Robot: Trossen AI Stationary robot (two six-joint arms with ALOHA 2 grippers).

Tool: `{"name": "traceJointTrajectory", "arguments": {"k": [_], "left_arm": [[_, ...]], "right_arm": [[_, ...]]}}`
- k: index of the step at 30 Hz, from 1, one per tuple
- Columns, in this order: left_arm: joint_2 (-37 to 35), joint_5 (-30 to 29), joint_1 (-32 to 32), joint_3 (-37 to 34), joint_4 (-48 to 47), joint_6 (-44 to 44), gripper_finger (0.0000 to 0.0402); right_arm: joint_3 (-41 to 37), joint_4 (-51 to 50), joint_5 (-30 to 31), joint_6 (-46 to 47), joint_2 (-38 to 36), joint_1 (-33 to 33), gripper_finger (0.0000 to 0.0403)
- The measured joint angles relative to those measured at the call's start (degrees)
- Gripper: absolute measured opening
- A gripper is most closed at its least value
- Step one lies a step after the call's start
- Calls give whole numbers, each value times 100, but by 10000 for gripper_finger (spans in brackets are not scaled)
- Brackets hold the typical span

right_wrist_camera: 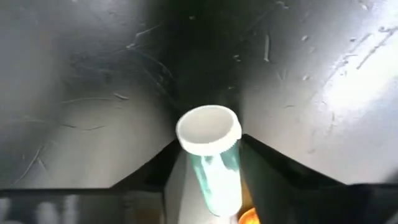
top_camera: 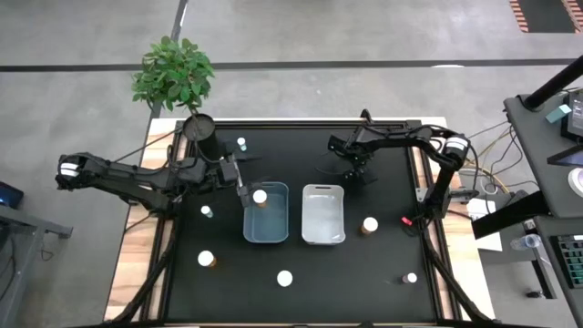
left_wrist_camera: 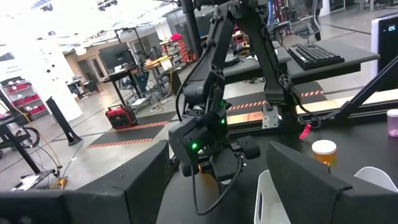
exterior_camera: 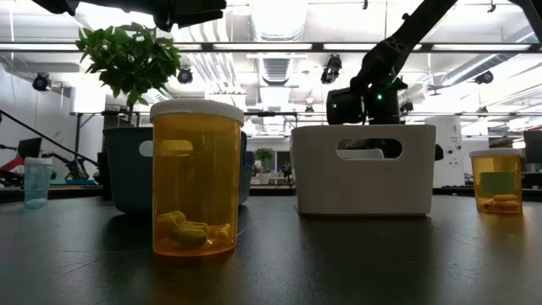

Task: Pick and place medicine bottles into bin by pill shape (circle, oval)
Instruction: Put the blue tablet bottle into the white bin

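My right gripper (top_camera: 351,171) points down at the far middle of the black table, beyond the white bin (top_camera: 323,239). It is shut on a small teal medicine bottle (right_wrist_camera: 214,168) with a white cap, which stands upright between its fingers. My left gripper (top_camera: 243,185) hovers level and open at the far left corner of the blue-grey bin (top_camera: 266,239), holding nothing. An orange white-capped bottle (top_camera: 260,196) stands inside that bin. Other bottles stand on the table: orange ones (top_camera: 369,224), (top_camera: 207,259), and a small teal one (top_camera: 208,211). My right gripper pinches the teal bottle's body just below the white cap (right_wrist_camera: 219,163) between its two fingers, one on each side. The fingers come from above, pointing down along the upright bottle. The fingers hide its base, so I cannot tell whether it stands on the table.
More white-capped bottles stand near the front edge (top_camera: 285,278), (top_camera: 411,278) and at the far left (top_camera: 241,144). A black plant pot (top_camera: 200,128) stands at the far left corner. The two bins sit side by side mid-table.
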Motion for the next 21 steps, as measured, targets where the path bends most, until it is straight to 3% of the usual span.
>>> {"name": "traceJointTrajectory", "arguments": {"k": [8,12,21], "left_arm": [[0,0,0,0,4,0,251],[1,0,-2,0,7,2,251],[1,0,-2,0,15,1,251]], "right_arm": [[-8,115,-39,57,-139,-2,49],[-9,68,-153,477,-564,24,43],[-19,219,-1362,2176,-2271,424,40]]}}
